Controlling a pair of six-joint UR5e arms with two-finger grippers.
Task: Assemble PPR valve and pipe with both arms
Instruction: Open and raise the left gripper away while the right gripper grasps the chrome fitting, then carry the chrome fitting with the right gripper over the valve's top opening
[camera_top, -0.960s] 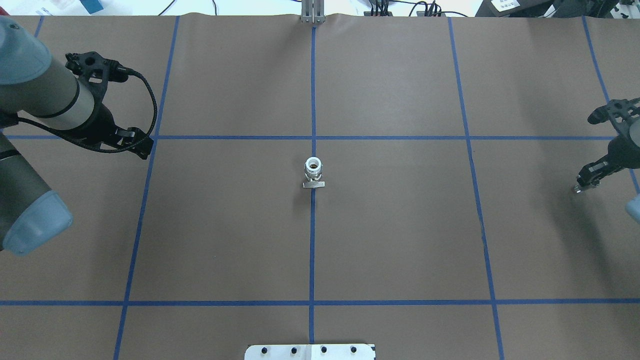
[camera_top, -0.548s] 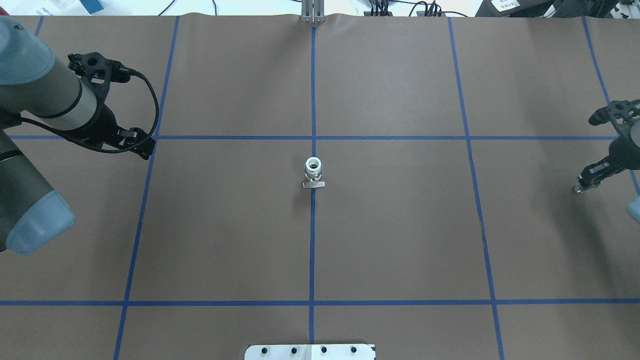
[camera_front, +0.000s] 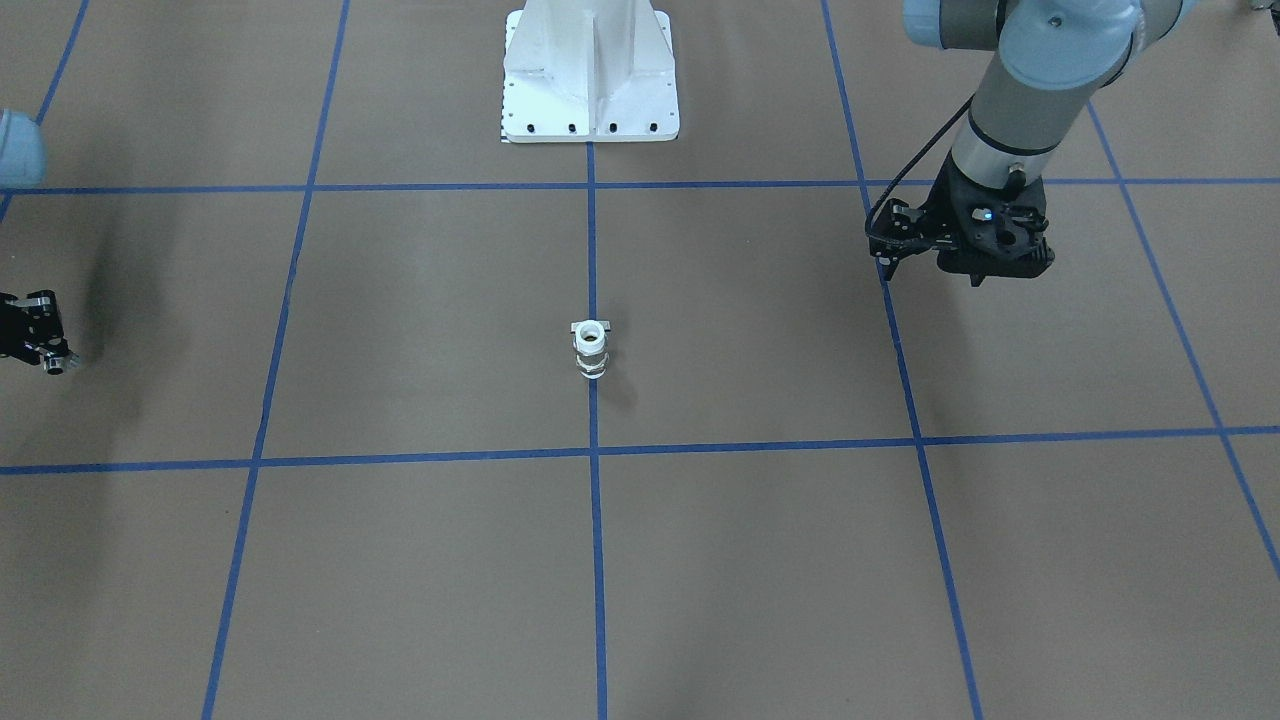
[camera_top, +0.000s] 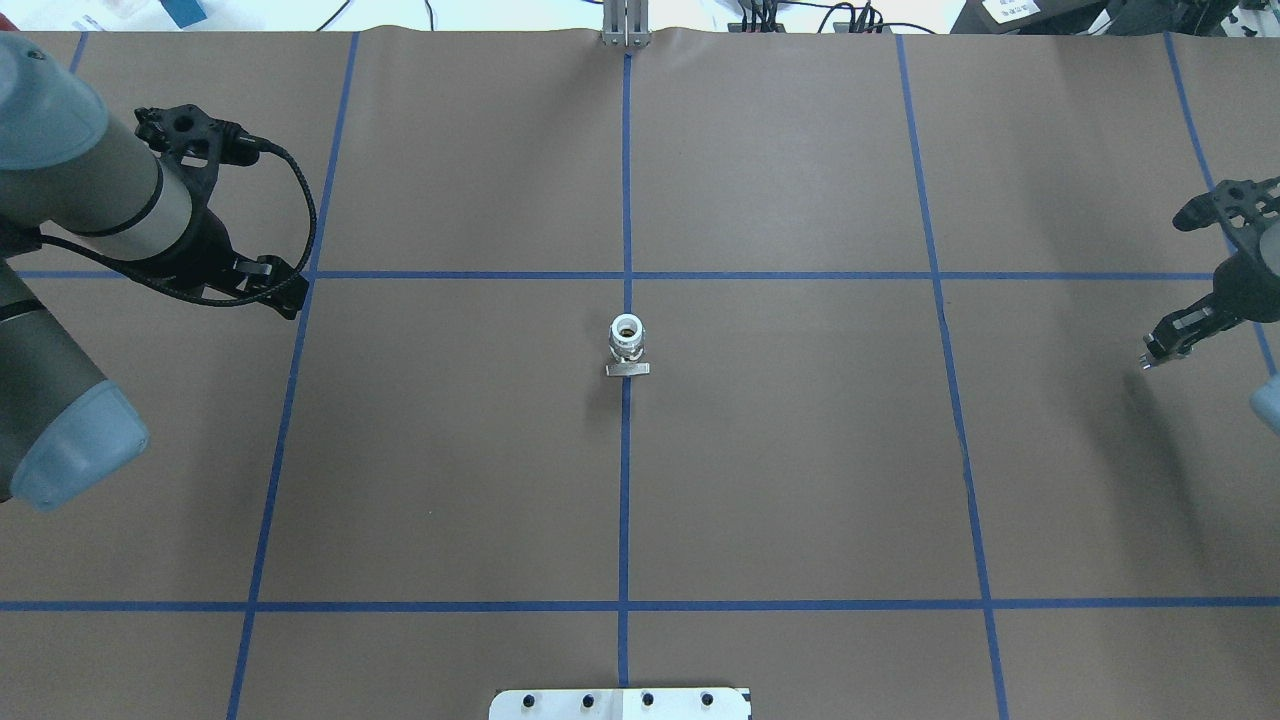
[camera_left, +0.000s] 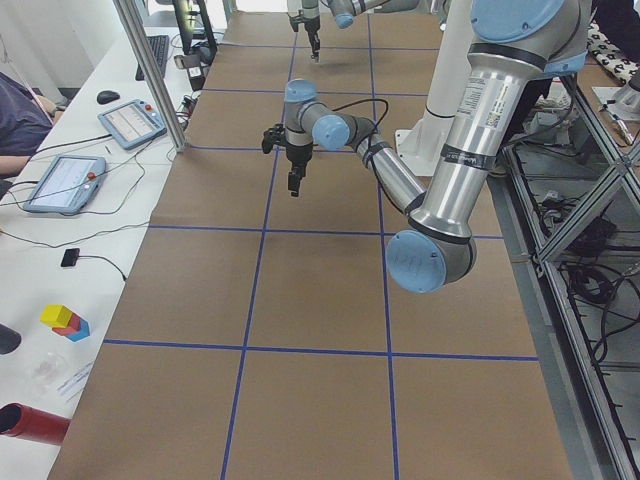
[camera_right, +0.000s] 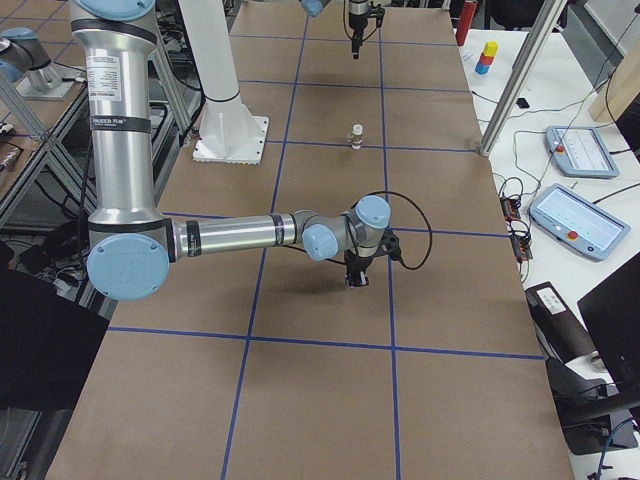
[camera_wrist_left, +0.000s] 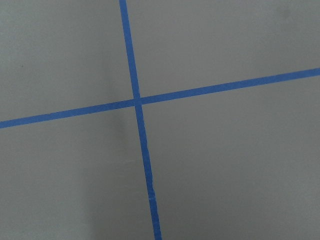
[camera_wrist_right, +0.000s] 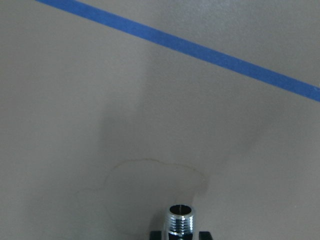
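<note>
The PPR valve (camera_top: 627, 345) stands upright at the table's centre on a blue tape line, white end up, grey lever toward the robot; it also shows in the front view (camera_front: 591, 350) and the right side view (camera_right: 356, 135). My right gripper (camera_top: 1150, 358) is far to the right of it, above the table, shut on the chrome pipe (camera_wrist_right: 180, 220), whose threaded end points out past the fingertips. The pipe's tip shows in the front view (camera_front: 57, 364). My left gripper (camera_top: 272, 290) hangs far left, above a tape crossing (camera_wrist_left: 137, 101); its fingers do not show clearly.
The white robot base plate (camera_front: 590, 90) sits at the robot's edge of the table. A metal post (camera_top: 625, 25) stands at the far edge. Side benches hold tablets (camera_right: 575, 150) and coloured blocks (camera_left: 65, 322). Blue tape lines grid the brown table (camera_top: 800, 450).
My right gripper with the pipe has moved a little farther from the robot and slightly inward. The left arm and the valve have hardly moved.
</note>
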